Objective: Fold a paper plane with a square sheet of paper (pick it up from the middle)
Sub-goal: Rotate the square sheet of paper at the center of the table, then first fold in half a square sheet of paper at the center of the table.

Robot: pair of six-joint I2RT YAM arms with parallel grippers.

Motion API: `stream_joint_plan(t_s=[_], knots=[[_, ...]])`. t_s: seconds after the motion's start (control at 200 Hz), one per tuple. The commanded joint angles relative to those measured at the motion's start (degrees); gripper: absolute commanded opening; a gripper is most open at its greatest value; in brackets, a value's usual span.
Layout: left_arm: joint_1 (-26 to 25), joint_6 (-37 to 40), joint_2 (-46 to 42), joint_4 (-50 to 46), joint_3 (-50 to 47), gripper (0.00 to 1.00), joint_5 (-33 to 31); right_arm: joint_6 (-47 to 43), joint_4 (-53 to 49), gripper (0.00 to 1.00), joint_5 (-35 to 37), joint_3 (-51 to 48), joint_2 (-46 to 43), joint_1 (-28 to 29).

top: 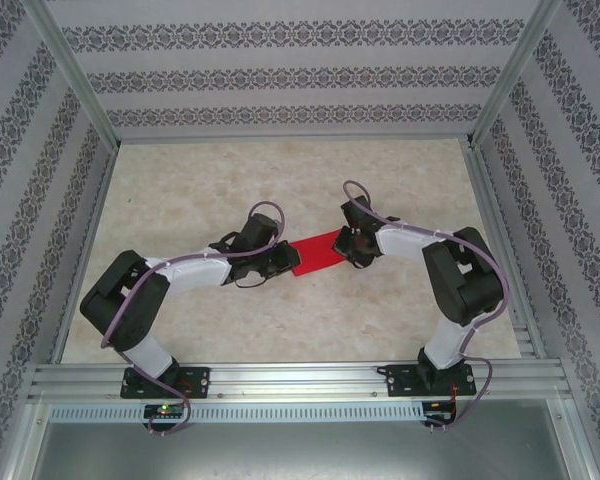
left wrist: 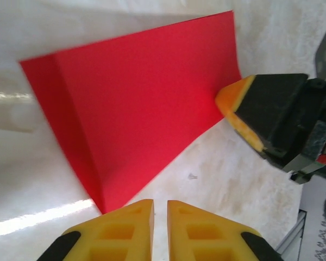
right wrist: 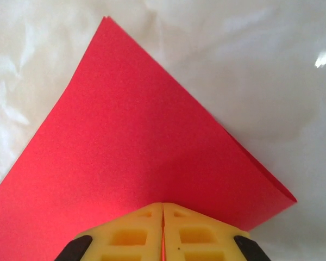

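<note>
Since the folded square sheet of paper point(top: 315, 256) on the worktop point(top: 280, 170) is light and flimsy, I'd grip its edges. The right claw point(right wrist: 162, 220) is nearly shut over the sheet; the left claw point(left wrist: 160, 220) is nearly together, empty.

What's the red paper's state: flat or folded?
Folded: the red paper shows doubled layers at its right edge (right wrist view) and a creased flap (left wrist view).

The pale, marbled surface point(top: 280, 180) is carrying a single item. A folded red paper sheet point(top: 318, 253) is lying near its middle, showing a creased flap along one edge and doubled layers.
</note>
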Motion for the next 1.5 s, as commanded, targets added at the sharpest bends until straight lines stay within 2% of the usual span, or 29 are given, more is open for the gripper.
stream_joint_plan(t_s=[0.0, 0.195, 0.42, 0.56, 0.784, 1.219, 1.494], knots=[[-1.6, -3.6, -0.7, 7.4, -0.8, 0.13, -1.5, 4.4, 4.1, 0.07, -3.8, -3.3, -1.9, 1.0], [-3.7, -4.1, 0.8, 9.7, -1.2, 0.11, -3.7, 5.7, 15.1, 0.05, -10.2, -9.4, -5.0, 1.6], [-5.2, -4.7, 4.9, 13.5, -1.3, 0.05, -5.7, 1.7, 22.7, 0.04, -10.0, -14.0, -10.9, 2.0], [-6.0, -4.9, 7.0, 14.4, -1.1, 0.03, -7.0, 1.5, 26.7, 0.02, -11.3, -15.8, -11.0, 3.5], [-6.1, -5.3, 9.1, 15.1, -0.9, 0.00, -7.6, 2.8, 29.5, 0.00, -11.8, -16.1, -7.7, 5.7], [-6.2, -5.7, 12.4, 15.7, 0.1, 0.00, -6.9, 2.9, 29.6, 0.00, -11.6, -16.7, -4.6, 5.7], [-6.3, -5.7, 11.3, 18.6, -1.1, 0.00, -7.6, 3.1, 30.4, 0.00, -12.3, -17.6, -3.4, 5.2]])
